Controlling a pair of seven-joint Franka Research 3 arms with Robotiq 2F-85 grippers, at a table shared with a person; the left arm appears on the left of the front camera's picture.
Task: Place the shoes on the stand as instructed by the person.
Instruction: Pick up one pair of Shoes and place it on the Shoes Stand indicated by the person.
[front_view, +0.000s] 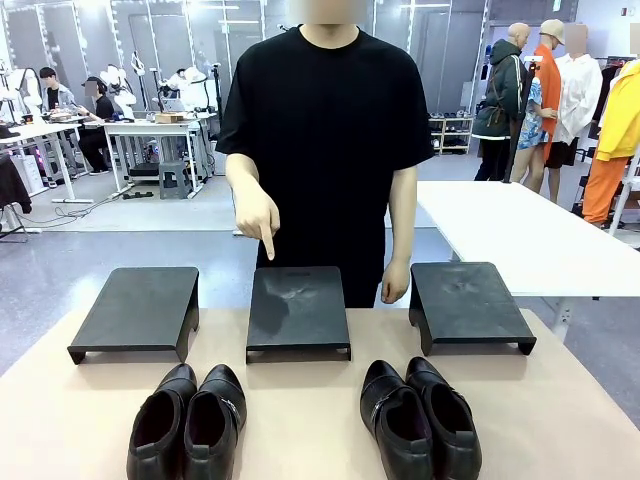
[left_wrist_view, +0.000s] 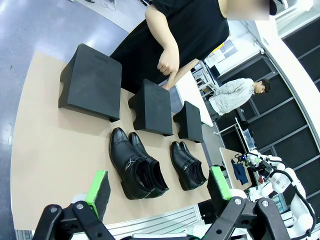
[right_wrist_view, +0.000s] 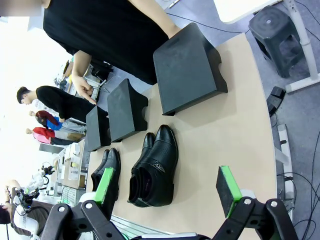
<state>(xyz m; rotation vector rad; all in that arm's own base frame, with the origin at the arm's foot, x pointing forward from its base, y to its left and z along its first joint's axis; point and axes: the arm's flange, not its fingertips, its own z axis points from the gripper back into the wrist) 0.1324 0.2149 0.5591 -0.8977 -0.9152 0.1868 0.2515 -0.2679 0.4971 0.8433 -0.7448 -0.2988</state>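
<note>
Facing three stands (front_view: 137, 305) (front_view: 297, 305) (front_view: 465, 300), two shoe pairs (front_view: 190, 425) (front_view: 420, 420): left claw (left_wrist_view: 157, 175), right claw (right_wrist_view: 165, 179) both spread.

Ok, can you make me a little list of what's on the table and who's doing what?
Stands: left stand, middle stand, right stand, black, in a row
Shoes: left pair, right pair, black, on the table before the stands
Person's hand: points at the middle stand
Left gripper: open, holding nothing
Right gripper: open, holding nothing
</note>
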